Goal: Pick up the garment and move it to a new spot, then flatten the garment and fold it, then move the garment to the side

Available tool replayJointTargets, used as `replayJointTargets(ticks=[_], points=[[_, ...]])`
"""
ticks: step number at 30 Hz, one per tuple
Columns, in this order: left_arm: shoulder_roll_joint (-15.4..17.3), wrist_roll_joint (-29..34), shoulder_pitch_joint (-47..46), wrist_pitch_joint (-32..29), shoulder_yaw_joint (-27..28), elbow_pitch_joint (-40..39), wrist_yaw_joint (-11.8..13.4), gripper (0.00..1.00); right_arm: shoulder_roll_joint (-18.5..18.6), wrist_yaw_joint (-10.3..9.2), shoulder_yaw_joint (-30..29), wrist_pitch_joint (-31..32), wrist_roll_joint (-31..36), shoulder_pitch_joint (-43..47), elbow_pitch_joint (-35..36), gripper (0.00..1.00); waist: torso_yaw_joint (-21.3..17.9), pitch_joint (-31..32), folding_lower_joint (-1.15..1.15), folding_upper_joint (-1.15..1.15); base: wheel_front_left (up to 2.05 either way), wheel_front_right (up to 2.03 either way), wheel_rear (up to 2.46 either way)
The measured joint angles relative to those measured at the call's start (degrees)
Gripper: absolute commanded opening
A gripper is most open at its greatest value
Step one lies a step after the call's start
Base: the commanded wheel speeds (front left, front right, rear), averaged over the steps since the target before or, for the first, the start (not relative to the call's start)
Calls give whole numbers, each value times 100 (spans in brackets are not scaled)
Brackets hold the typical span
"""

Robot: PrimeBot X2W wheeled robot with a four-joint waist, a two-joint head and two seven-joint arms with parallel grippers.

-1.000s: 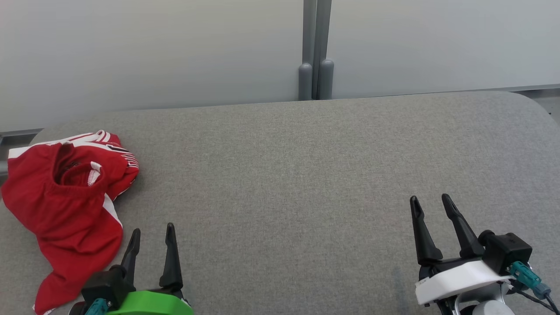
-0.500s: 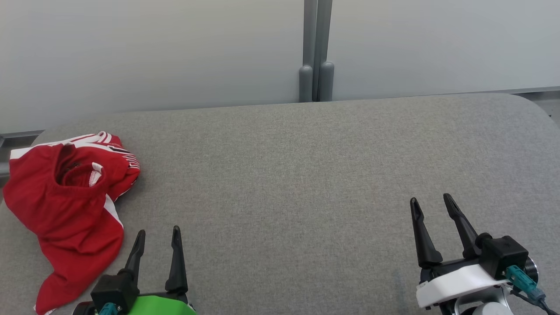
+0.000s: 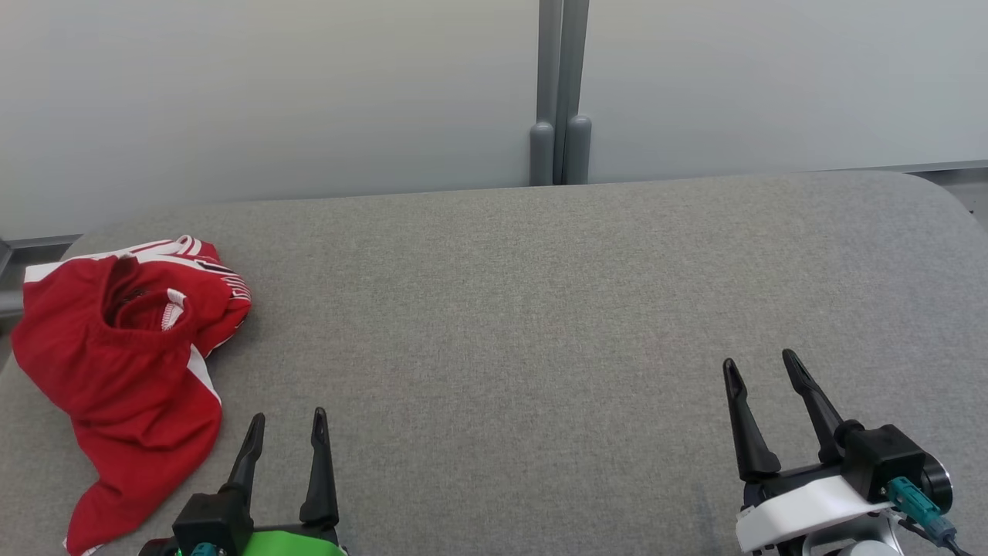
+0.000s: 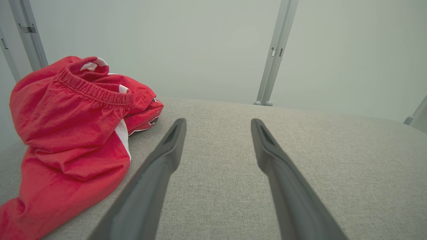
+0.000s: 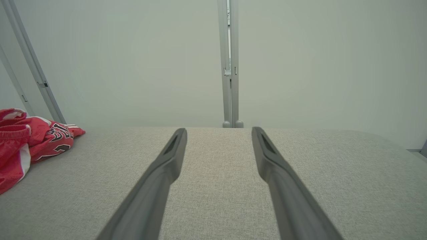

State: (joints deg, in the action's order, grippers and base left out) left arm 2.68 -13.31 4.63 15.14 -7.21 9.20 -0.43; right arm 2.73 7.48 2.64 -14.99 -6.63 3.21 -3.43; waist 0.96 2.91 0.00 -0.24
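Garment = red shorts (image 3: pixel 123 371), crumpled in a heap at the left edge of head view, on the grey fabric tabletop (image 3: pixel 540 309). Lower end trails toward the bottom-left corner. Left fingers (image 3: pixel 245 459) at bottom left: spread wide, nothing btwn them, near the heap's lower right edge, not touching. Right fingers (image 3: pixel 742 421) at lower right: also spread, empty, well apart from the shorts.

Handling, my guess: light, thin, soft cloth, limp, will sag and unfurl when lifted. Not fragile. A single layer could slide out of a pinch. Best hold is prob. the gathered elastic waistband (image 4: pixel 93 90), the thick ridge on top of the heap, upper left of left wrist view. It gives a firm bite and lets the legs hang free. Two holds along the band wld help flattening.

Writing: black-and-white print (image 5: pixel 58 135) on a folded part, left side of right wrist view. Letters partly tucked under, can't read the word. White bit inside the waist opening (image 3: pixel 171 301), maybe a label, too small to read.
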Motion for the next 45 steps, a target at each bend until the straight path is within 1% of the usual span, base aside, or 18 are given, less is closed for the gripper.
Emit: replayJointTargets(ticks=[11,32,39,45], points=[[1,-99,14,0,7,63,18,100,0,0,-8,0,-24,9,-55,100,14,35,0,0,0,0,0],[1,-98,36,0,-7,87,18,100,1,0,-31,0,-14,26,-51,100,57,33,0,0,0,0,0],[2,-79,13,1,-2,111,11,100,2,0,-58,0,-10,43,-30,100,261,20,0,0,0,0,0],[3,-30,-53,2,30,127,-11,100,3,0,-43,-1,-29,50,7,100,626,0,0,0,0,0,0]])
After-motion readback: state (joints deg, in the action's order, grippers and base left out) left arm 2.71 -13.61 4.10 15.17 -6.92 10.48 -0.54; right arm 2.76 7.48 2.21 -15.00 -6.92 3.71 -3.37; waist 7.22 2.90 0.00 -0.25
